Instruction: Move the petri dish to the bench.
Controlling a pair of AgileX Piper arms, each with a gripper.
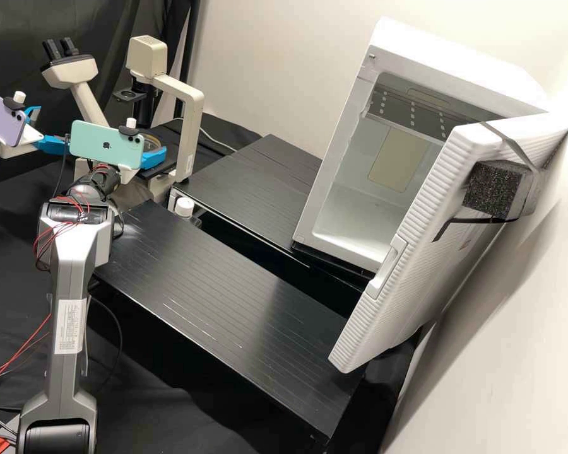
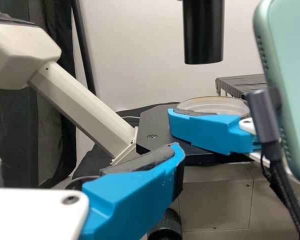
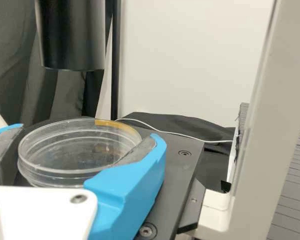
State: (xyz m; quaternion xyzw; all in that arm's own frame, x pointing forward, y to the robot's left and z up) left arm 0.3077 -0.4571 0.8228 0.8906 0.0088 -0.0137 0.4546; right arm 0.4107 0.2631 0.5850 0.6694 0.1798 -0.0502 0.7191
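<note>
In the high view my right gripper (image 1: pixel 154 157) is at the microscope stage, the petri dish (image 1: pixel 150 141) beside its blue finger. Clear with a yellowish strip on its rim, the dish (image 3: pixel 65 150) lies low over the dark stage (image 3: pixel 182 172) in the right wrist view, between the pads of the right gripper (image 3: pixel 90 134), which is shut on it. My left gripper (image 1: pixel 53 130) stands open and holds nothing, left of the green phone. The left wrist view shows one finger of the left gripper (image 2: pixel 135 187), apart from the dish (image 2: pixel 220 104) behind the right gripper's finger (image 2: pixel 210 131).
The microscope's pale upright (image 1: pixel 188 132) rises right of the stage, its black tube (image 2: pixel 203 32) above. Two black slatted platforms (image 1: pixel 227 290) extend across the bench, a white-capped bottle (image 1: pixel 183 207) between them. A white cabinet (image 1: pixel 341 189) stands at the right, its door (image 1: pixel 416 221) open.
</note>
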